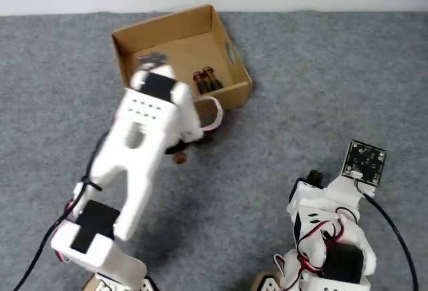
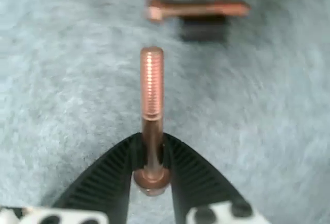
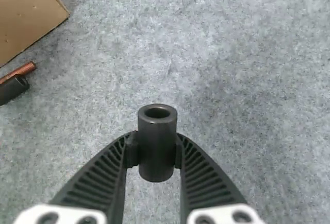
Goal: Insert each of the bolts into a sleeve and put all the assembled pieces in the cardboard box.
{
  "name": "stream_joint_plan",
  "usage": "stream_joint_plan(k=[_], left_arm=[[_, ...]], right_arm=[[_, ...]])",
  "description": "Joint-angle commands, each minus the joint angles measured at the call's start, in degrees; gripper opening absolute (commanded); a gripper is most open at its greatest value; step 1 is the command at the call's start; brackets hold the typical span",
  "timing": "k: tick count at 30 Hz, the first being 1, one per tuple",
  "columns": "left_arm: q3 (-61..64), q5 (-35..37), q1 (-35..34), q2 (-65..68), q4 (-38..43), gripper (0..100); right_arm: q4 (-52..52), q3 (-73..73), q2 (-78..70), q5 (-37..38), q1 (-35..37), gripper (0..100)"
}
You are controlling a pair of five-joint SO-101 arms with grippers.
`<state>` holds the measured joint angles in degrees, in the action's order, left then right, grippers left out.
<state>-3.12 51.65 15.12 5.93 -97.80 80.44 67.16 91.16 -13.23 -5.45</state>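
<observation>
The left claw (image 2: 153, 141) grips a bolt (image 2: 152, 85) near its head, just beside the cardboard box (image 1: 234, 91); the right claw (image 3: 154, 142) clamps a sleeve (image 3: 157, 154), well apart from the box. I think thread and bore must align before pushing

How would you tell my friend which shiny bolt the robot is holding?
Find the cardboard box; just in front of it is the left claw. The copper bolt pinched near its head there is the one. The other bolt lies flat on the grey carpet beside a black sleeve.
</observation>
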Motion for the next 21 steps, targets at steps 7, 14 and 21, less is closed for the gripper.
stream_joint_plan(k=[7, 14, 21], left_arm=[[-1.7, 13.7, -17.6, 4.7, -0.3, 1], [-2.2, 31.0, -18.5, 17.0, 3.7, 1], [-8.7, 31.1, -18.3, 21.6, 0.4, 1]], right_arm=[[-1.5, -0.4, 0.6, 0.3, -0.7, 0.9], [-1.5, -0.4, 0.6, 0.3, -0.7, 0.9], [-1.5, -0.4, 0.6, 0.3, -0.7, 0.9]])
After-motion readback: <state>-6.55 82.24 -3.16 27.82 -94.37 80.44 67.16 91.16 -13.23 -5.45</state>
